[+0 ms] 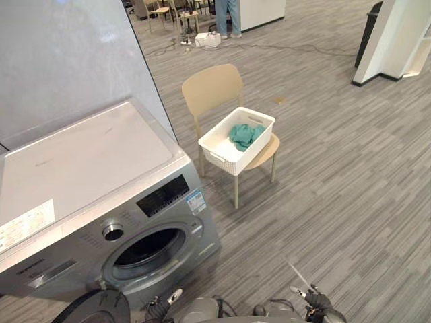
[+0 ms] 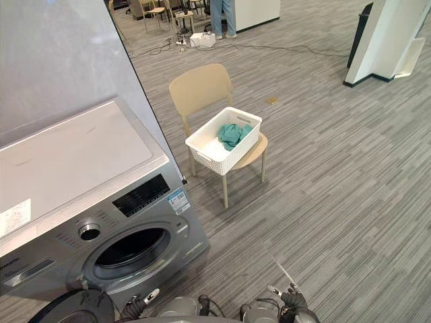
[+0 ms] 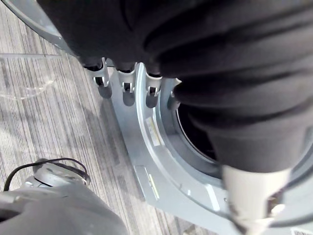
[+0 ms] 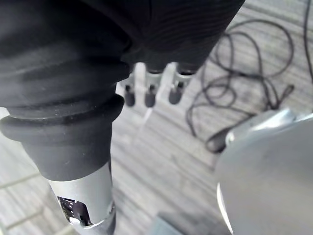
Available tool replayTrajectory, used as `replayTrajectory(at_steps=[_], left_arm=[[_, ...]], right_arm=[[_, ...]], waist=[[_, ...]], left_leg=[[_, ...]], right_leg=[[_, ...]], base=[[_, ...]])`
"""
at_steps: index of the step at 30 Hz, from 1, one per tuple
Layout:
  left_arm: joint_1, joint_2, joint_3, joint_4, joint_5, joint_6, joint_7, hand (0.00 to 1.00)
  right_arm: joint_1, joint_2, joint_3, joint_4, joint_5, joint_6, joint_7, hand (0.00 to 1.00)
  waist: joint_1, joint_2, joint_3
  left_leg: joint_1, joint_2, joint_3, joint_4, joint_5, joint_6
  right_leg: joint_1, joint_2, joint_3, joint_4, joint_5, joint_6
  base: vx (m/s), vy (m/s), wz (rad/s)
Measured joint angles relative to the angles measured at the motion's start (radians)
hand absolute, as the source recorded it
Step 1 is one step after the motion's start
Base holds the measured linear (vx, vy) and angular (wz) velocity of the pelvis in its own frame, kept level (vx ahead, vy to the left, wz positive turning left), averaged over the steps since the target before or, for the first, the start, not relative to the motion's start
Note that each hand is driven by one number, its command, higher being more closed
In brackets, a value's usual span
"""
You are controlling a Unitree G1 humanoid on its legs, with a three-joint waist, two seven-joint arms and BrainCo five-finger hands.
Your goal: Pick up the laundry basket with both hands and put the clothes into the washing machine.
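Observation:
A white laundry basket (image 1: 222,149) sits on the seat of a beige chair (image 1: 212,87), a step ahead of me, with teal clothes (image 1: 244,134) bunched at its far end. To the left stands the silver washing machine (image 1: 87,175), its round drum mouth (image 1: 148,249) uncovered and its door (image 1: 94,309) swung open. My left hand (image 3: 126,90) hangs low beside the machine's front ring (image 3: 161,161), fingers straight and empty. My right hand (image 4: 150,93) hangs over the floor, fingers relaxed, holding nothing. Both hands are far from the basket.
A grey partition (image 1: 67,54) rises behind the washer. A white pillar (image 1: 387,40) stands at the far right. At the back are a person's legs (image 1: 227,17), chairs and floor cables. Striped grey carpet lies between me and the chair.

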State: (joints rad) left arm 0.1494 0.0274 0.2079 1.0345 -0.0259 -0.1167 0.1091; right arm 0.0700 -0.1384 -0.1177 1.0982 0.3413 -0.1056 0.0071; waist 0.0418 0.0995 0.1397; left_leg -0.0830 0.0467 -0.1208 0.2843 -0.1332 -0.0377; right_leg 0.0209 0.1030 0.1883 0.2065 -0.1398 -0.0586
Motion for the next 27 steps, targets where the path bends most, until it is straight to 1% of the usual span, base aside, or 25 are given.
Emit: replayTrajectory(at_steps=[1, 2, 3, 4, 5, 6, 7, 8, 9, 10, 11, 12, 13, 14, 15, 16, 17, 18, 19, 20, 21, 23, 24, 26, 27], left_arm=[[0.001, 0.004, 0.002, 0.000, -0.002, 0.000, 0.001, 0.00], [0.000, 0.014, 0.003, -0.002, -0.003, -0.001, 0.002, 0.00], [0.004, 0.016, 0.001, -0.001, -0.002, 0.000, 0.002, 0.00], [0.004, 0.028, 0.000, 0.000, -0.004, 0.004, 0.004, 0.00], [0.003, 0.031, -0.013, 0.001, -0.024, 0.004, 0.007, 0.00], [0.003, 0.032, -0.022, 0.000, -0.034, 0.004, 0.007, 0.00], [-0.004, 0.033, -0.031, 0.000, -0.046, 0.003, 0.007, 0.00], [-0.025, 0.031, -0.043, -0.004, -0.057, 0.000, 0.007, 0.00], [-0.037, 0.025, -0.042, -0.004, -0.072, -0.002, 0.007, 0.00], [-0.042, 0.023, -0.043, -0.004, -0.083, -0.002, 0.007, 0.00], [-0.049, 0.025, -0.050, -0.004, -0.093, -0.004, 0.007, 0.00], [-0.055, 0.027, -0.051, -0.004, -0.103, -0.007, 0.006, 0.00], [-0.058, 0.031, -0.053, -0.003, -0.120, -0.012, 0.006, 0.00], [-0.063, 0.026, -0.051, 0.004, -0.121, -0.011, 0.008, 0.00], [-0.057, -0.002, -0.054, 0.020, -0.121, -0.012, 0.002, 0.00], [-0.056, -0.027, -0.051, 0.033, -0.122, -0.014, 0.002, 0.00], [-0.050, -0.040, -0.041, 0.033, -0.127, -0.015, 0.002, 0.00], [-0.053, -0.039, -0.027, 0.030, -0.141, -0.020, 0.003, 0.00], [-0.056, -0.038, -0.014, 0.027, -0.143, -0.020, 0.003, 0.00], [-0.054, -0.034, 0.003, 0.016, -0.159, -0.020, 0.003, 0.00], [-0.046, -0.032, 0.004, 0.014, -0.160, -0.020, 0.001, 0.00], [-0.039, -0.023, 0.030, -0.014, -0.167, -0.021, -0.002, 0.00], [-0.042, -0.018, 0.039, -0.013, -0.157, -0.021, -0.005, 0.00], [-0.041, -0.019, 0.049, -0.012, -0.156, -0.020, -0.013, 0.00], [-0.041, -0.019, 0.067, -0.006, -0.150, -0.017, -0.023, 0.00]], right_arm=[[0.002, 0.006, -0.005, -0.003, 0.002, 0.000, 0.000, 0.00], [0.012, 0.017, -0.007, -0.004, 0.001, 0.000, 0.001, 0.00], [0.006, 0.023, -0.004, -0.004, -0.001, 0.000, 0.006, 0.00], [-0.010, 0.044, -0.012, -0.017, 0.001, -0.001, 0.022, 0.00], [-0.026, 0.042, -0.032, -0.025, 0.001, -0.002, 0.028, 0.00], [-0.028, 0.036, -0.033, -0.024, 0.002, -0.001, 0.029, 0.00], [-0.025, 0.022, -0.032, -0.023, 0.000, -0.001, 0.032, 0.00], [-0.026, 0.011, -0.038, -0.018, -0.001, 0.000, 0.032, 0.00], [-0.028, 0.009, -0.065, 0.000, -0.009, -0.002, 0.017, 0.00], [-0.026, 0.007, -0.086, 0.010, -0.010, -0.002, 0.015, 0.00], [-0.023, 0.000, -0.116, 0.023, -0.010, 0.003, 0.018, 0.00], [-0.013, 0.001, -0.125, 0.029, -0.010, 0.006, 0.018, 0.00], [-0.003, 0.003, -0.126, 0.042, -0.011, 0.007, 0.018, 0.00], [-0.003, -0.011, -0.134, 0.056, -0.009, 0.010, 0.021, 0.00], [0.002, -0.035, -0.138, 0.063, -0.012, 0.016, 0.018, 0.00], [0.006, -0.058, -0.138, 0.078, -0.022, 0.021, 0.017, 0.00], [0.007, -0.065, -0.137, 0.088, -0.030, 0.024, 0.018, 0.00], [0.013, -0.067, -0.138, 0.096, -0.035, 0.026, 0.019, 0.00], [0.021, -0.061, -0.137, 0.096, -0.034, 0.026, 0.019, 0.00], [0.042, -0.042, -0.137, 0.095, -0.030, 0.026, 0.018, 0.00], [0.050, -0.034, -0.135, 0.095, -0.028, 0.026, 0.019, 0.00], [0.055, -0.024, -0.131, 0.095, -0.022, 0.025, 0.018, 0.00], [0.046, -0.028, -0.138, 0.095, -0.018, 0.025, 0.018, 0.00], [0.034, -0.032, -0.143, 0.095, -0.018, 0.024, 0.017, 0.00], [0.020, -0.029, -0.157, 0.096, -0.018, 0.025, 0.018, 0.00]], waist=[[0.001, -0.012, -0.002], [0.006, -0.037, -0.005], [0.009, -0.047, -0.005], [0.006, -0.066, 0.004], [-0.012, -0.051, 0.030], [-0.019, -0.050, 0.032], [-0.020, -0.051, 0.031], [-0.013, -0.048, 0.029], [-0.008, -0.039, 0.029], [-0.007, -0.033, 0.028], [-0.007, -0.029, 0.025], [-0.005, -0.033, 0.022], [-0.005, -0.049, 0.014], [-0.006, -0.038, 0.015], [-0.013, 0.004, 0.006], [-0.013, 0.018, -0.001], [-0.015, 0.016, -0.003], [-0.027, 0.017, -0.005], [-0.032, 0.018, -0.004], [-0.027, 0.016, -0.003], [-0.017, 0.009, 0.000], [-0.001, -0.011, 0.004], [0.001, -0.016, 0.008], [0.003, -0.019, 0.010], [0.005, -0.021, 0.012]], left_leg=[[0.013, -0.011, 0.002, -0.002, -0.005, 0.006], [0.029, -0.029, 0.015, -0.018, -0.019, 0.015], [0.032, -0.033, 0.032, -0.024, -0.026, 0.011], [0.041, -0.036, 0.056, -0.009, -0.037, 0.021], [0.061, -0.022, 0.058, 0.033, -0.048, 0.024], [0.078, -0.016, 0.061, 0.041, -0.057, 0.024], [0.110, -0.012, 0.068, 0.027, -0.063, 0.025], [0.130, -0.003, 0.066, 0.011, -0.073, 0.016], [0.132, 0.015, 0.064, 0.010, -0.082, 0.002], [0.134, 0.029, 0.059, 0.013, -0.087, -0.007], [0.139, 0.061, 0.059, 0.014, -0.099, -0.032], [0.138, 0.081, 0.063, 0.014, -0.108, -0.057], [0.130, 0.107, 0.066, 0.015, -0.124, -0.098], [0.142, 0.149, 0.061, 0.014, -0.136, -0.124], [0.153, 0.199, 0.047, 0.005, -0.125, -0.131], [0.141, 0.222, 0.032, 0.040, -0.068, -0.113], [0.109, 0.229, 0.024, 0.098, -0.012, -0.075], [0.032, 0.254, 0.024, 0.211, 0.072, -0.001], [-0.004, 0.276, 0.030, 0.260, 0.123, 0.026], [-0.066, 0.329, 0.062, 0.367, 0.199, 0.086], [-0.113, 0.348, 0.102, 0.480, 0.189, 0.090], [-0.170, 0.366, 0.261, 0.651, 0.152, 0.140], [-0.184, 0.337, 0.339, 0.672, 0.106, 0.101], [-0.197, 0.274, 0.359, 0.624, 0.053, 0.049], [-0.202, 0.209, 0.380, 0.527, 0.033, 0.025]], right_leg=[[-0.016, -0.009, -0.001, 0.032, -0.024, 0.009], [-0.060, -0.025, -0.002, 0.154, -0.083, 0.082], [-0.119, -0.027, -0.002, 0.274, -0.116, 0.160], [-0.245, -0.041, -0.039, 0.529, -0.098, 0.306], [-0.290, -0.060, -0.095, 0.669, -0.083, 0.317], [-0.303, -0.105, -0.148, 0.722, -0.091, 0.302], [-0.305, -0.244, -0.277, 0.773, -0.109, 0.222], [-0.302, -0.371, -0.356, 0.753, -0.120, 0.081], [-0.291, -0.420, -0.361, 0.668, -0.121, 0.073], [-0.276, -0.427, -0.348, 0.584, -0.113, 0.088], [-0.232, -0.439, -0.297, 0.396, -0.083, 0.137], [-0.206, -0.445, -0.267, 0.289, -0.047, 0.168], [-0.174, -0.456, -0.260, 0.198, 0.020, 0.248], [-0.163, -0.438, -0.293, 0.197, 0.050, 0.319], [-0.167, -0.385, -0.326, 0.211, 0.018, 0.289], [-0.182, -0.348, -0.327, 0.243, -0.015, 0.252], [-0.176, -0.335, -0.332, 0.245, -0.030, 0.238], [-0.134, -0.308, -0.371, 0.216, -0.037, 0.216], [-0.107, -0.289, -0.398, 0.193, -0.032, 0.195], [-0.045, -0.248, -0.436, 0.130, -0.022, 0.151], [-0.004, -0.219, -0.455, 0.086, -0.018, 0.118], [0.079, -0.176, -0.490, -0.014, -0.001, 0.080], [0.128, -0.155, -0.506, -0.066, 0.014, 0.070], [0.142, -0.153, -0.522, -0.083, 0.015, 0.067], [0.152, -0.155, -0.535, -0.094, 0.015, 0.067]], base=[[0.20, 0.056, -0.06], [0.12, 0.030, -0.21], [0.12, 0.002, -0.44], [0.07, -0.040, -0.31], [0.14, -0.067, -0.17], [0.12, -0.067, 0.11], [0.14, -0.075, 0.10], [0.13, -0.114, 0.04], [0.14, -0.148, -0.04], [0.22, -0.323, -0.14], [0.21, -0.349, -0.16], [0.25, -0.516, -0.22], [0.18, -0.561, -0.20], [0.17, -0.558, -0.13], [0.21, -0.510, -0.14], [0.20, -0.458, -0.16], [0.26, -0.573, -0.02], [0.20, -0.514, 0.22], [0.21, -0.469, 0.52], [0.19, -0.402, 0.44], [0.17, -0.356, 0.37], [0.19, -0.294, 0.27], [0.23, -0.247, 0.30], [0.17, -0.113, 0.25], [0.19, -0.054, 0.18]])
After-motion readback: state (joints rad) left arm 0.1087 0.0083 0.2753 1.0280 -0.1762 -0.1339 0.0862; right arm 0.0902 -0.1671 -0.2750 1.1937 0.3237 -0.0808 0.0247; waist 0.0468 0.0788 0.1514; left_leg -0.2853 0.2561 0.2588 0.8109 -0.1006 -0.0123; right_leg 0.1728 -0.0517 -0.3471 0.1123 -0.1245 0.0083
